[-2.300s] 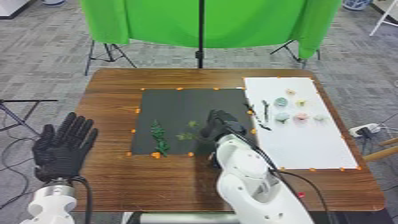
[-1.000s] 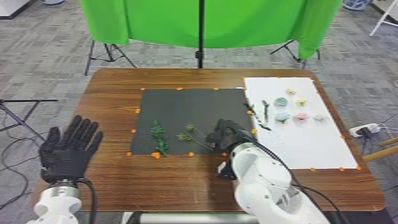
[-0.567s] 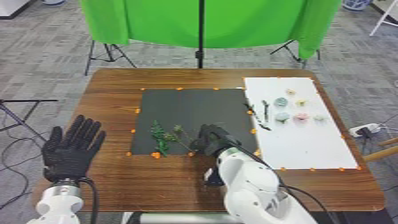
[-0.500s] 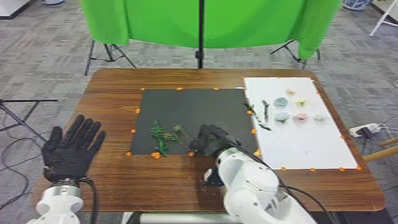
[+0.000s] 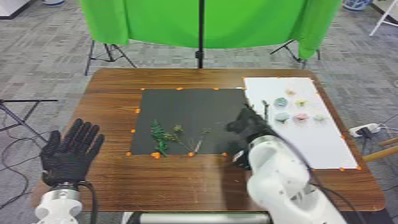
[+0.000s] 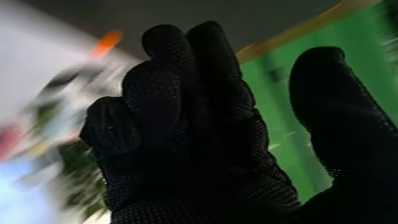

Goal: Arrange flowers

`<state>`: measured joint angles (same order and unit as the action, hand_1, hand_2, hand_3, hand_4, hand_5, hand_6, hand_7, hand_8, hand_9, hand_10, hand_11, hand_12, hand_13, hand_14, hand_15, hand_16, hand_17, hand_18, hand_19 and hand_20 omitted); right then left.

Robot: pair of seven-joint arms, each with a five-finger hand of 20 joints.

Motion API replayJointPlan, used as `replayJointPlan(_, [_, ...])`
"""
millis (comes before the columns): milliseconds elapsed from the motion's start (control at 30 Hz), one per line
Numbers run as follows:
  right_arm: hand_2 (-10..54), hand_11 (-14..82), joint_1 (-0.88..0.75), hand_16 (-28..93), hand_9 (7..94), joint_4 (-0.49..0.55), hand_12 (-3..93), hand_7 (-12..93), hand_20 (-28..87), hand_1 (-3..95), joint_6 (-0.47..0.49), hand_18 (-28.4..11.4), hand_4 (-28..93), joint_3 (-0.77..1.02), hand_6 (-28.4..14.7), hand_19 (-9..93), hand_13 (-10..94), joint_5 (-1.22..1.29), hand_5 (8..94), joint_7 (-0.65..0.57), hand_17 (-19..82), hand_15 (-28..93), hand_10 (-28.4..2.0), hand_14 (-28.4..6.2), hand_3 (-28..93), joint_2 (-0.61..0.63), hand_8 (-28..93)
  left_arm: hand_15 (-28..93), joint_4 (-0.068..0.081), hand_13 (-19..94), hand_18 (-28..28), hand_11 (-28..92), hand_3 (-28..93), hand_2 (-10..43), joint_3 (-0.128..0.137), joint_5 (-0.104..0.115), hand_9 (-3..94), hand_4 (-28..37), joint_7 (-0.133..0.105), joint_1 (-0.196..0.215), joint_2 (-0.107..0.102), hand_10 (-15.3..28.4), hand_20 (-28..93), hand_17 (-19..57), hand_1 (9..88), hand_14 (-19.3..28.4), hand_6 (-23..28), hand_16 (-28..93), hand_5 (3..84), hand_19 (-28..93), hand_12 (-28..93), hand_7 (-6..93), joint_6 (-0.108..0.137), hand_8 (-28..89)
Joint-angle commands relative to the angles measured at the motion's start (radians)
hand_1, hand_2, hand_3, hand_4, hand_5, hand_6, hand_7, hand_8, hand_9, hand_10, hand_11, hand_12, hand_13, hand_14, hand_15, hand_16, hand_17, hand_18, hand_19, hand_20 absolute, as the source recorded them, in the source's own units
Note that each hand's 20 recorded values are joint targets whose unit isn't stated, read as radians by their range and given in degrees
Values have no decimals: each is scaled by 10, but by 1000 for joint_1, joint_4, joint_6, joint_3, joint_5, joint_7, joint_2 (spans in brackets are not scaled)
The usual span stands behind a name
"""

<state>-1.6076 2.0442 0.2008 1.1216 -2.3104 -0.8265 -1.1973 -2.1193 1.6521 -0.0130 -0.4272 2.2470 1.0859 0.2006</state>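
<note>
The black-gloved right hand point(image 5: 251, 126) has its fingers loosely extended, slightly bent, with the thumb well apart from them, and I can see nothing held between. It hangs near the seam where the black square mat point(image 5: 191, 105) meets the long white sheet point(image 5: 315, 150).

Taking that hand as the clock's centre and twelve as the green cloth, a thin, sparse green sprig point(image 5: 203, 137) lies toward eight. Farther out, between eight and nine, come a stem with small round green heads point(image 5: 179, 134) and a fuller, dark green leafy sprig point(image 5: 158, 136).

At one o'clock, a slender dark stem point(image 5: 266, 107) waits on the sheet. The small pastel blooms — a pink one point(image 5: 300, 117) among them — spread from one to three.

So I'd call it early: three pieces of greenery are down, while blooms and at least one stem remain to be brought over. Outermost, between eight and nine, the black-gloved left hand point(image 5: 69, 152) rests idle, fingers straight and fanned.
</note>
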Motion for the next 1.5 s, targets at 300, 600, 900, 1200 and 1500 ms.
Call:
replayJointPlan(300, [-95,247,195,228,657,-244,179,210,637,332,-77,-284,-226,-8,-99,932,612,-123,648,12,393,743,-236,-192,766,100,-111,365,-4,302,142,233,772,133,-8,14,410,-283,-2,20,14,162,121,-80,262,160,108,-67,482,346,114,159,-11,-96])
replayJointPlan(600, [-95,253,254,241,648,-332,186,172,660,322,-44,-284,-240,-53,-106,932,608,-229,637,40,396,755,-234,-194,745,83,-106,366,-4,301,141,233,774,131,-16,17,407,-283,-5,15,14,161,122,-81,262,161,106,-66,471,346,116,160,0,-97])
replayJointPlan(900, [-95,266,246,253,641,-360,191,166,700,328,-11,-284,-258,-78,-105,932,603,-246,626,52,404,776,-234,-196,742,73,-103,367,1,302,141,235,772,132,-16,15,408,-283,7,6,8,162,122,-80,263,161,106,-67,473,346,116,162,-3,-97])
replayJointPlan(1200, [-95,251,226,236,599,-407,178,215,705,367,36,-284,-281,-109,-93,932,580,-278,615,75,401,776,-230,-191,752,55,-108,366,6,303,141,236,773,130,-23,17,409,-283,19,-8,2,161,122,-79,264,160,107,-67,476,345,116,162,5,-97])
replayJointPlan(1500, [-95,196,198,272,782,-446,313,404,655,553,-4,-281,-282,-136,-54,932,686,-321,708,107,415,730,-161,-147,717,41,71,372,4,304,141,239,772,130,-28,33,413,-283,12,-6,3,161,123,-79,265,161,108,-67,482,346,115,163,1,-97])
